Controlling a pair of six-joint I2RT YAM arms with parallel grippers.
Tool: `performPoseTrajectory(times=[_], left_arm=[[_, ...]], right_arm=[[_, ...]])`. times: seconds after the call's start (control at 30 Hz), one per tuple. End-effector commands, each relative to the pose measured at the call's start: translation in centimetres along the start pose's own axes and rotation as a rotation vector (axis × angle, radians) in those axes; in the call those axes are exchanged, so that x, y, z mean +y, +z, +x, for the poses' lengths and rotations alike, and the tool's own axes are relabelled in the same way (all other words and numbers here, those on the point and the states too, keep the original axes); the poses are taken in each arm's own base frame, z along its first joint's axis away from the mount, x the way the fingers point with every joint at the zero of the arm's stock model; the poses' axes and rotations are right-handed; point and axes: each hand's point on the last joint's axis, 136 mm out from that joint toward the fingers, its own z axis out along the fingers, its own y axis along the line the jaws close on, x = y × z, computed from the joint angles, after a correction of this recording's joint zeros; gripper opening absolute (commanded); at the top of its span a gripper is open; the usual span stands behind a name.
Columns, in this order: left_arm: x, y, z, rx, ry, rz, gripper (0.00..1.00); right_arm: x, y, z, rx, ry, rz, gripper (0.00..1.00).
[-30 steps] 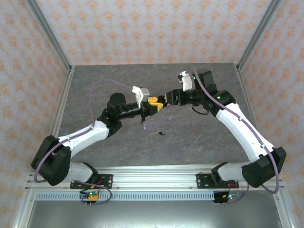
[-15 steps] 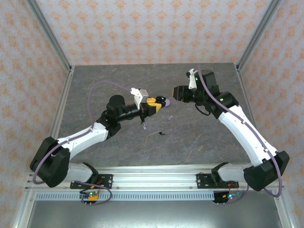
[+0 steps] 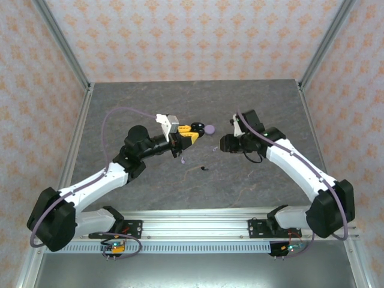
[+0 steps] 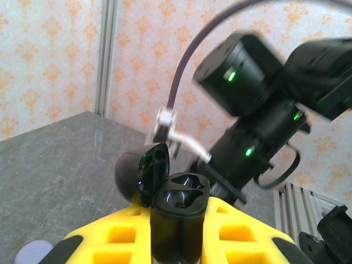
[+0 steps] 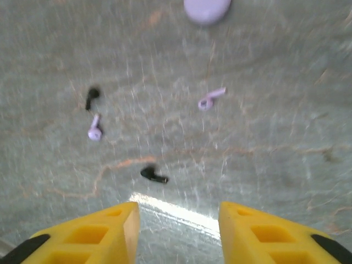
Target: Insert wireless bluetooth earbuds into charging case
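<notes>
My left gripper (image 4: 179,234) is shut on the black charging case (image 4: 179,212). The case stands upright between the yellow fingers (image 4: 247,231) with its lid (image 4: 143,175) flipped open to the left. Both sockets look empty. In the top view the left gripper (image 3: 189,132) holds the case (image 3: 197,126) above the table's middle. My right gripper (image 5: 179,212) is open, pointing down at the table with nothing between its fingers. Just ahead of it lies a black earbud (image 5: 154,176). Farther off lie a lilac earbud (image 5: 94,131), another black one (image 5: 91,98) and a second lilac one (image 5: 210,100).
A lilac round puck (image 5: 207,8) lies beyond the earbuds, just right of the held case in the top view (image 3: 209,128). The right arm (image 4: 258,126) looms close behind the case in the left wrist view. Grey stone-patterned table (image 3: 150,102); patterned walls on three sides.
The right gripper has drawn back from the case and swung down to the right, now facing the table. The left arm has shifted slightly left with the case.
</notes>
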Motion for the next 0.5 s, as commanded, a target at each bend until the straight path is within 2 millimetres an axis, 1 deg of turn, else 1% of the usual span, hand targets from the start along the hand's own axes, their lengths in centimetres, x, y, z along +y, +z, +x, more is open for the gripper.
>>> performPoseTrajectory(times=[0.0, 0.1, 0.2, 0.3, 0.47], left_arm=[[-0.5, -0.7, -0.7, -0.028, -0.006, -0.01, 0.15], [-0.6, -1.1, -1.2, -0.033, -0.003, -0.025, 0.15], [-0.8, -1.3, -1.7, -0.046, 0.002, -0.024, 0.14], [-1.0, -1.6, -2.1, -0.055, 0.008, -0.03, 0.14], [-0.9, -1.8, -2.4, -0.063, 0.009, -0.04, 0.14]], right_arm=[[1.0, 2.2, 1.6, 0.072, 0.012, -0.083, 0.4], [1.3, 4.0, 3.0, 0.128, -0.017, -0.086, 0.39], [1.7, 5.7, 3.8, 0.166, -0.043, -0.083, 0.39], [2.0, 7.2, 4.4, 0.196, -0.051, -0.078, 0.36], [2.6, 8.7, 4.9, 0.237, -0.082, -0.073, 0.35]])
